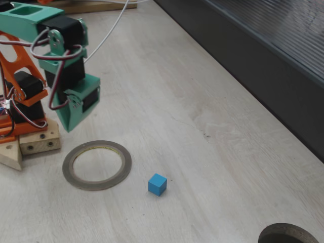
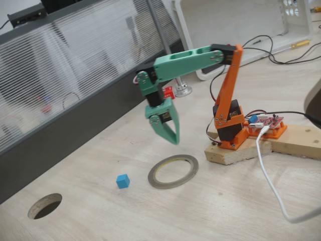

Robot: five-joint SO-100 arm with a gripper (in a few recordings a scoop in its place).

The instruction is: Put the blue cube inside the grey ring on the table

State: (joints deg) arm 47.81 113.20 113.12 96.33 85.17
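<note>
The blue cube (image 1: 157, 184) (image 2: 123, 181) rests on the pale wood table (image 1: 202, 152), a short way outside the grey ring (image 1: 96, 186) (image 2: 170, 186). The ring lies flat in front of the arm's base, and nothing is inside its hole. My teal gripper (image 1: 66, 126) (image 2: 175, 140) hangs in the air above the ring's edge nearest the base, pointing down. Its fingertips meet, so it is shut with nothing in it. In both fixed views it is well clear of the cube.
A dark round hole (image 1: 288, 234) (image 2: 45, 206) opens in the table beyond the cube. A dark ribbed wall (image 1: 263, 61) (image 2: 50, 145) runs along one table edge. The arm's wooden base (image 2: 235, 150) and a white cable (image 2: 271, 186) lie behind the ring.
</note>
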